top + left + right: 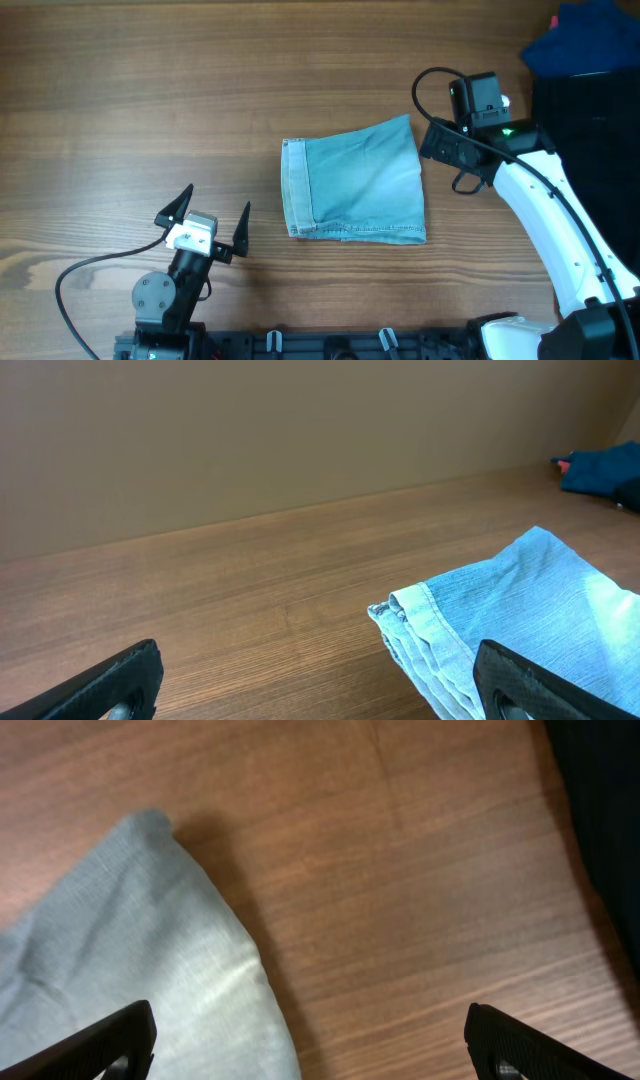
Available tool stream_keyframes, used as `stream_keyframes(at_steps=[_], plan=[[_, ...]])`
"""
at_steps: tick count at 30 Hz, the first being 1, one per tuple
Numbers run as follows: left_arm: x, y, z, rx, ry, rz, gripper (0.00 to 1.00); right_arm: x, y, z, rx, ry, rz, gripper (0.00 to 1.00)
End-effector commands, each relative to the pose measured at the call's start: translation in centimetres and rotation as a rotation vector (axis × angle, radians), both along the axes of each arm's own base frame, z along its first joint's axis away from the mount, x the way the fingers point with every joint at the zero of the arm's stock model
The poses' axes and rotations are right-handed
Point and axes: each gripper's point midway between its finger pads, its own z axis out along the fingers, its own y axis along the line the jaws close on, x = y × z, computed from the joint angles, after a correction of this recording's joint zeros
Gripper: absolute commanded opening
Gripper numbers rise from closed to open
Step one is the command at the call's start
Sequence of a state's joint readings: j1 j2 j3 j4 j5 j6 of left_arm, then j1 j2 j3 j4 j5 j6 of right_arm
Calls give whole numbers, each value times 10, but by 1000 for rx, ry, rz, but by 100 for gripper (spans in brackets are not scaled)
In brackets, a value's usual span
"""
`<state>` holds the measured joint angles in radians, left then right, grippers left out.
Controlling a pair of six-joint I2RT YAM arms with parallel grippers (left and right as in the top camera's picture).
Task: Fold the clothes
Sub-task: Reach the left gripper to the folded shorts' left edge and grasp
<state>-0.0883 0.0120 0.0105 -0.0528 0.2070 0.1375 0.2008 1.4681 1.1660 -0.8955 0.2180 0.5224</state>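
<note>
A light blue denim garment lies folded into a rough square on the middle of the wooden table. It shows in the left wrist view and in the right wrist view. My left gripper is open and empty, to the left of the garment. Its fingers show in the left wrist view. My right gripper hovers over the garment's far right corner. Its fingers are open and empty.
A dark blue cloth lies at the far right corner, also seen in the left wrist view. A black surface borders the table's right side. Bare wood surrounds the garment.
</note>
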Motion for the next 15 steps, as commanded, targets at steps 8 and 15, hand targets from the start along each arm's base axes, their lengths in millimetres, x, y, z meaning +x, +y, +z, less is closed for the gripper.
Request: stream_keyframes(at_steps=[8, 15], plan=[[-33, -60, 9, -56, -20, -400, 100, 15, -1, 7, -13, -55, -1, 100], [-70, -87, 67, -168, -173, -654, 100, 15, -1, 7, -13, -55, -1, 100]])
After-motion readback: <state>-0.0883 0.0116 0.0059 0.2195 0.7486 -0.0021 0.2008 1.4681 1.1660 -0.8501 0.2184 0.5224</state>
